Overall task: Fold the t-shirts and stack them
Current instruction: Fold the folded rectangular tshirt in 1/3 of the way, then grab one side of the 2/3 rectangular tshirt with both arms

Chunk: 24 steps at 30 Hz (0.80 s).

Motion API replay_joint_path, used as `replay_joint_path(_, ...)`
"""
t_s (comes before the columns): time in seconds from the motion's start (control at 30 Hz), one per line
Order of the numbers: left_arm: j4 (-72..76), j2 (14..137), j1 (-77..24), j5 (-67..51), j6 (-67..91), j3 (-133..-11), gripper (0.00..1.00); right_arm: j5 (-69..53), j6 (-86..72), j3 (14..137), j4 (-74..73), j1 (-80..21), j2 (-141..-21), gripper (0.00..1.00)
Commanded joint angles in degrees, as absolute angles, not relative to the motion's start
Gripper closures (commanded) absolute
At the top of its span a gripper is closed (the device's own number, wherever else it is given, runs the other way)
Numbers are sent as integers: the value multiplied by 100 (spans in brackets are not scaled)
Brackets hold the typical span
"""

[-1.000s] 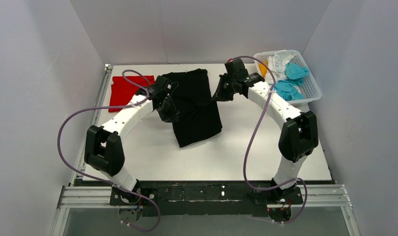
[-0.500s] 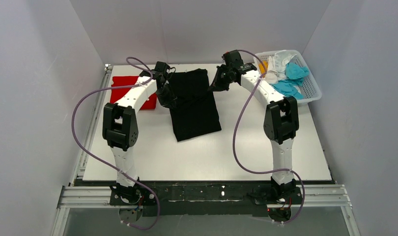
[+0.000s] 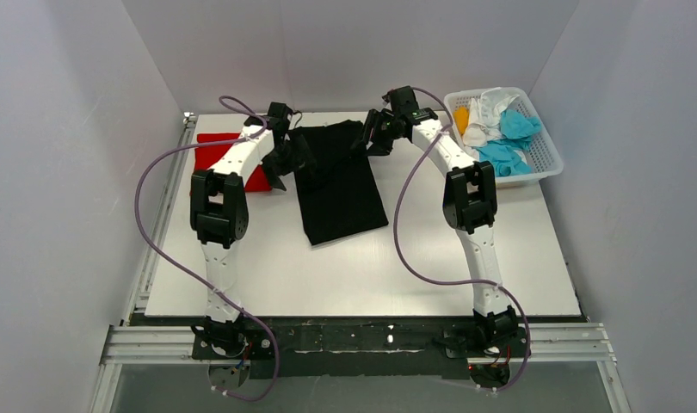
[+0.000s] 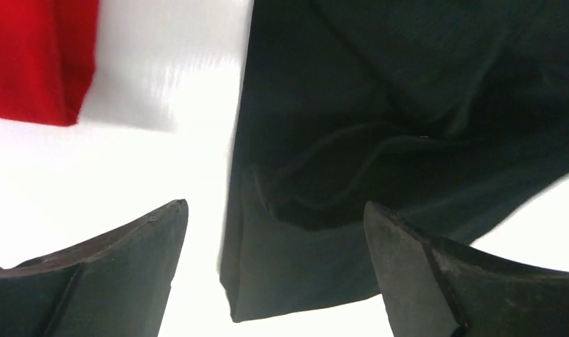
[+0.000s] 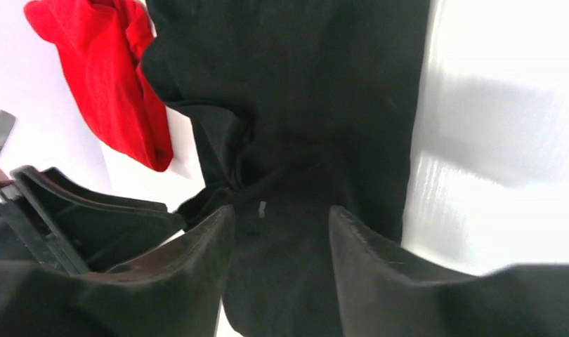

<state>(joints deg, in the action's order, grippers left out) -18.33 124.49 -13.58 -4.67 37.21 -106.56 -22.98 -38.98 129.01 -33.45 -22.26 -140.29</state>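
Your white lattice basket (image 3: 547, 148) is sitting at the far right corner of the table (image 3: 371, 267), and it's holding crumpled cloth: cyan pieces (image 3: 507, 157), something white (image 3: 490, 112) and a bit of orange (image 3: 461, 116). The black t-shirt (image 3: 341, 185) is lying folded into a long strip in the far middle of the table. The red t-shirt (image 3: 214, 155) is lying folded just to its left, a strip of bare table between them. Your left gripper (image 4: 275, 210) is hanging over the black shirt's left edge, jaws spread wide and gripping nothing. Your right gripper (image 5: 280, 210) is hovering at the shirt's far end, jaws about halfway apart with black cloth showing in the gap. Can't tell if it's touching any of it.
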Motion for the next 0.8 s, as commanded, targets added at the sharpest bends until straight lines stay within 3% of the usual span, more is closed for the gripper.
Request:
replay_joint_path(0.0,-2458,11918,-1292,-276,3733,-11000,2,-2649,-3644,13416,-3176,-2111,-13679,30)
replay_joint_path(0.2,-1942,10563,-1289,-791,3859,-9499,2,-2206,-2854,11976,-3423,-2118,-12391,18)
replay_joint_path(0.37,-1524,9436,-1415,-1470,4241,-7603,2,-2138,-2686,9264,-2776,-2118,-10863,16)
replay_joint_path(0.57,-724,8686,-2041,-1203,4369,-5986,2,-2032,-3019,6834,-1625,-2214,-9636,18)
replay_joint_path(0.77,805,8651,-2324,-456,4366,-4967,2,-1416,-3130,5953,-619,-2374,-9479,23)
